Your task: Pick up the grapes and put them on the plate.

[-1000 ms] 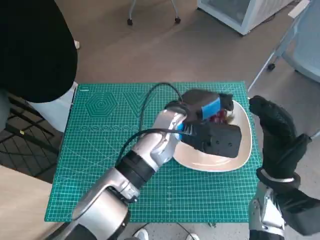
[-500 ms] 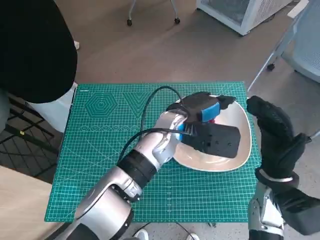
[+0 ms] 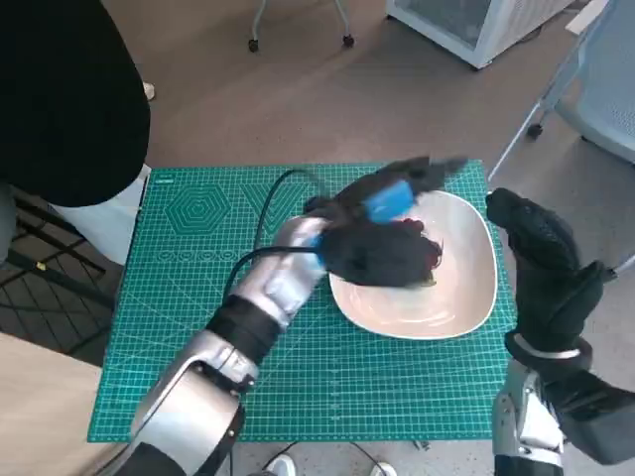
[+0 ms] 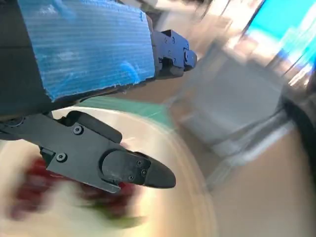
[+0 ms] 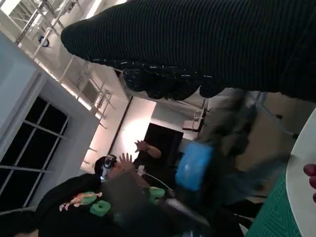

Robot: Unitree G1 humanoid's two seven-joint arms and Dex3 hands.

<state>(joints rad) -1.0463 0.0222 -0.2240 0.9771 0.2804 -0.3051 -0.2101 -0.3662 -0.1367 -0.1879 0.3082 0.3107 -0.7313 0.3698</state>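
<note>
I see the counter [image 3: 198, 327] covered by a green cutting mat with printed grid lines and hexagon shapes; its near right corner is hidden by my right arm. The plate [image 3: 466, 297], landmark here, is a white, smooth, rounded-square dish near the mat's far right corner. Its left side is hidden under my left hand [image 3: 382, 243], blurred in the head view, which hangs above that side with black hard fingers [image 4: 126, 168] spread, nothing between them. My right hand [image 3: 541, 263], in the knitted black glove, stands just right of the plate rim, off the mat, fingers bent and together, holding nothing. The grapes [image 3: 429, 253], a dark red cluster with green stem, lie on the plate by the left hand; smeared in the left wrist view, mostly covered.
</note>
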